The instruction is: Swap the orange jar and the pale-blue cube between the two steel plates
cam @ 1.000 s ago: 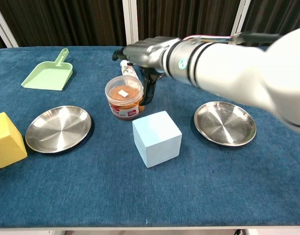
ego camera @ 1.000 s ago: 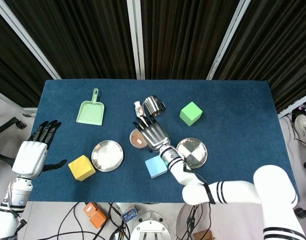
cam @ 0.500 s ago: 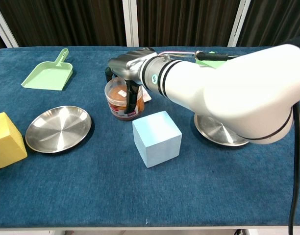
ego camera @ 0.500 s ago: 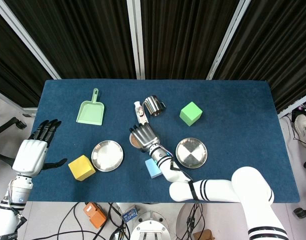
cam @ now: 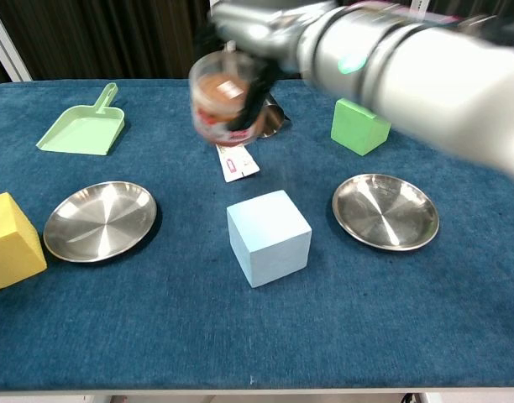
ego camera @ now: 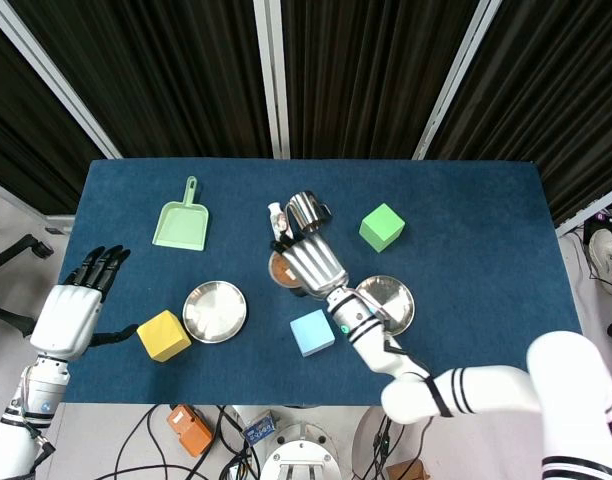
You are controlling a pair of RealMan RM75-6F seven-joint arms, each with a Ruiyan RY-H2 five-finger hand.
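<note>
My right hand (cam: 257,38) (ego camera: 314,264) grips the orange jar (cam: 220,105) (ego camera: 282,268) from the side and holds it in the air over the table's middle, motion-blurred. The pale-blue cube (cam: 268,237) (ego camera: 312,332) sits on the cloth between the two steel plates. Both the left plate (cam: 100,220) (ego camera: 215,311) and the right plate (cam: 385,211) (ego camera: 391,295) hold nothing. At the table's left edge my left hand (ego camera: 71,308) hovers with fingers spread and holds nothing; the chest view does not show it.
A yellow cube (cam: 11,243) (ego camera: 163,335) lies by the left plate, a green dustpan (cam: 83,126) (ego camera: 181,220) at back left, a green cube (cam: 359,126) (ego camera: 382,227) at back right. A small white bottle (cam: 237,160) lies under the raised jar, and a steel cup (ego camera: 304,209) lies on its side behind it.
My right hand closed on the orange jar and lifted it off the cloth, up and slightly right. The white bottle behind it now shows. The left hand barely moved.
</note>
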